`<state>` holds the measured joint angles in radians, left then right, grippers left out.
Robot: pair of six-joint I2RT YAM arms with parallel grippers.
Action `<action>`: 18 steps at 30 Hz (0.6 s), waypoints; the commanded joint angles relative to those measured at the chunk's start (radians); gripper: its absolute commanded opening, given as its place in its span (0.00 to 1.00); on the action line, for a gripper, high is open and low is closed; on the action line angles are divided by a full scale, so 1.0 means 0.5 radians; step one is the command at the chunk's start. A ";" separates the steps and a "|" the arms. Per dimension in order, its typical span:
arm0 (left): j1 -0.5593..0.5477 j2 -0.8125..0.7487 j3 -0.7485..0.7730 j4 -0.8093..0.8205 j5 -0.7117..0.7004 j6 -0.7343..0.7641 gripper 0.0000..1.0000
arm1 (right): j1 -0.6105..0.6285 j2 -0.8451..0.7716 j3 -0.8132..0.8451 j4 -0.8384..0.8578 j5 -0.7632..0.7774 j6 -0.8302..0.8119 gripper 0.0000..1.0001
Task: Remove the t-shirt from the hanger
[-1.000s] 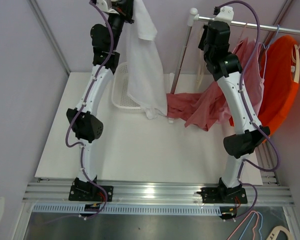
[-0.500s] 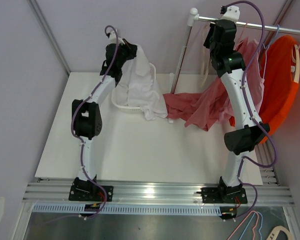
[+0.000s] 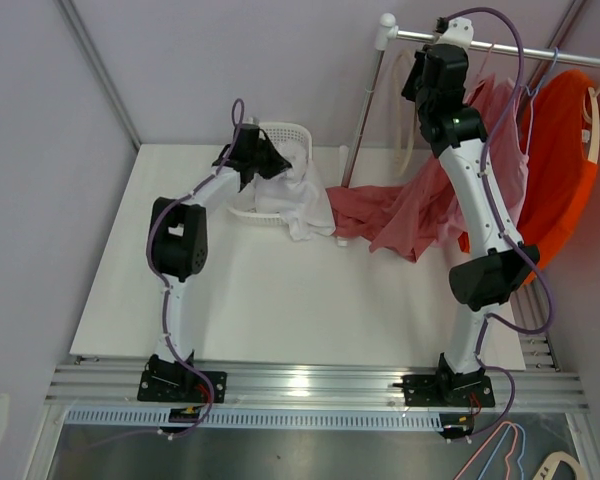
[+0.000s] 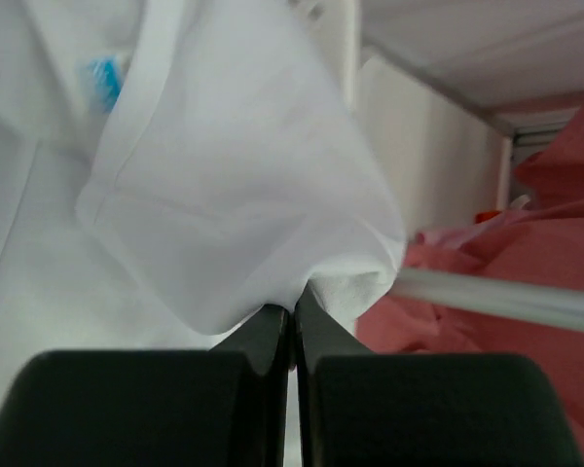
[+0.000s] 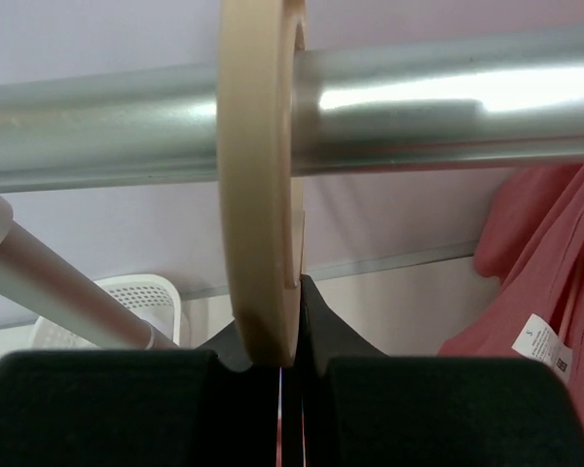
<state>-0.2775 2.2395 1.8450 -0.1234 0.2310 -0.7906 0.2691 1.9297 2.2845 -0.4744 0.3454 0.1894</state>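
At upper centre of the overhead view, down at the rim of the white laundry basket (image 3: pixel 280 130): left gripper (image 3: pixel 263 158), dropped from the top edge of the frame, where it stood a second ago with the white t-shirt (image 3: pixel 298 200) hanging long beneath it; half a second ago only part-way down. Now bunched in the basket, that shirt, with one end spilling over the front rim onto the white table (image 3: pixel 260 300). Seen from the left wrist, fingers pressed together on a fold of the t-shirt (image 4: pixel 224 214), gripper (image 4: pixel 294 313) pinching it tight.

At upper right, right gripper (image 3: pixel 430 72) unmoved across all three frames, up at the metal rail (image 3: pixel 525 48); from its wrist camera, pincer (image 5: pixel 290 292) clamped on the lower edge of the beige hanger (image 5: pixel 258 195), which loops over the rail (image 5: pixel 448 107); upright post (image 5: pixel 58 292) slanting at lower left.

Around: pale lilac walls (image 3: pixel 50 150); aluminium frame (image 3: pixel 310 385) along the near edge; pink garment (image 3: pixel 400 215) trailing from the rail onto the table; orange garment (image 3: pixel 565 160) hanging at far right; spare hangers (image 3: pixel 510 455) at lower right.

Writing: small blue tag (image 4: pixel 102 80) inside the shirt, blurred, unreadable; white label (image 5: pixel 537 342) on the pink garment (image 5: pixel 535 243), print too small to read.
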 commanded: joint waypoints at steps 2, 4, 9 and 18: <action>0.003 -0.245 -0.250 -0.039 -0.011 -0.137 0.01 | 0.008 -0.070 -0.038 -0.036 -0.056 0.014 0.10; 0.006 -0.263 -0.269 -0.045 0.023 -0.119 0.24 | 0.014 -0.089 -0.047 -0.030 -0.059 0.002 0.25; -0.003 -0.376 -0.266 -0.060 -0.014 0.001 0.80 | 0.032 -0.205 -0.059 -0.030 -0.010 -0.026 0.59; -0.260 -0.779 -0.168 -0.431 -0.903 0.391 0.99 | -0.008 -0.551 0.009 -0.398 0.045 0.060 0.71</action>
<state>-0.3283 1.9602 1.7061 -0.2703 -0.0029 -0.7040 0.2707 1.7859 2.2677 -0.6308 0.3424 0.1967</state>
